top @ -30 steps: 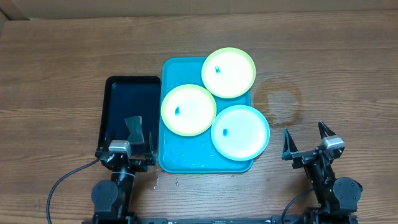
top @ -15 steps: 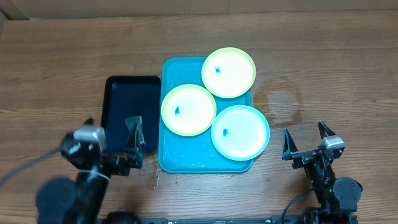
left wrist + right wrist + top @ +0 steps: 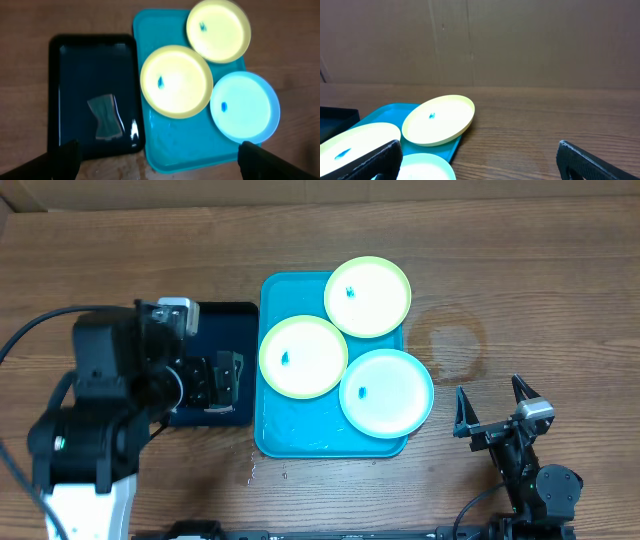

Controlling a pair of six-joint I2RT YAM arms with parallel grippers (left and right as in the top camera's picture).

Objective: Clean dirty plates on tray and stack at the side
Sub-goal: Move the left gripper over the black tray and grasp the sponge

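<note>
Three plates lie on the bright cyan tray (image 3: pixel 300 432): a yellow-green plate (image 3: pixel 367 297) at its far right corner, a second yellow-green plate (image 3: pixel 303 357) in the middle left, and a light cyan plate (image 3: pixel 386 392) at the near right. Each carries a small blue smear. My left gripper (image 3: pixel 222 380) hangs open high over the black tray, looking down on the cyan tray (image 3: pixel 185 142) and all three plates. My right gripper (image 3: pixel 492 408) stands open and empty near the front edge, right of the cyan plate (image 3: pixel 425 169).
A narrow black tray (image 3: pixel 90 65) sits left of the cyan tray, holding a small translucent crumpled piece (image 3: pixel 106 116). A faint ring stain (image 3: pixel 450 340) marks the wood to the right. A cardboard wall (image 3: pixel 480 40) closes the far side.
My left arm has risen from the front table edge and swung forward over the black tray. The right arm, plates and tray have not moved.
</note>
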